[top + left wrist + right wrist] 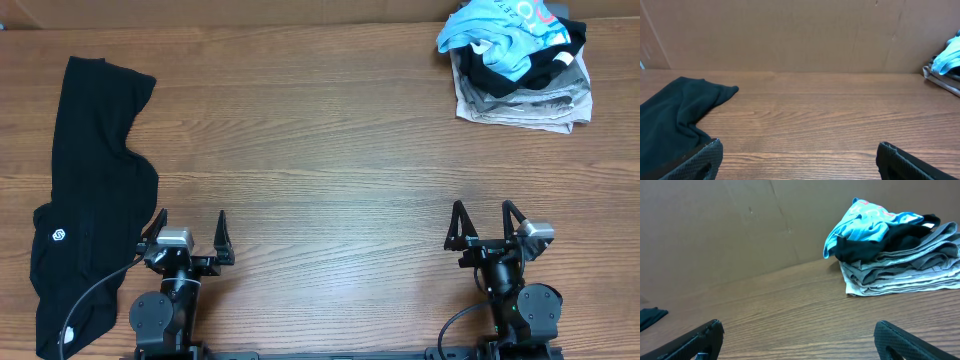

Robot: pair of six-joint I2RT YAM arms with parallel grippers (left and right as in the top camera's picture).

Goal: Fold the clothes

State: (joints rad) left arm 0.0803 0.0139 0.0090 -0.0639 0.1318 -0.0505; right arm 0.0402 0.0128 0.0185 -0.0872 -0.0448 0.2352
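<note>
The black garment (90, 190) lies crumpled lengthwise along the table's left side, with a small white round logo (58, 236) near its lower part. It also shows at the left of the left wrist view (675, 112), and its tip shows at the left edge of the right wrist view (650, 315). My left gripper (190, 228) is open and empty at the front left, just right of the garment's lower part. My right gripper (483, 218) is open and empty at the front right, far from the garment.
A pile at the back right holds a light blue shirt (500, 35) on a dark item and folded grey-white patterned fabric (520, 100); it also shows in the right wrist view (890, 250). A brown cardboard wall (790, 35) backs the wooden table (320, 160).
</note>
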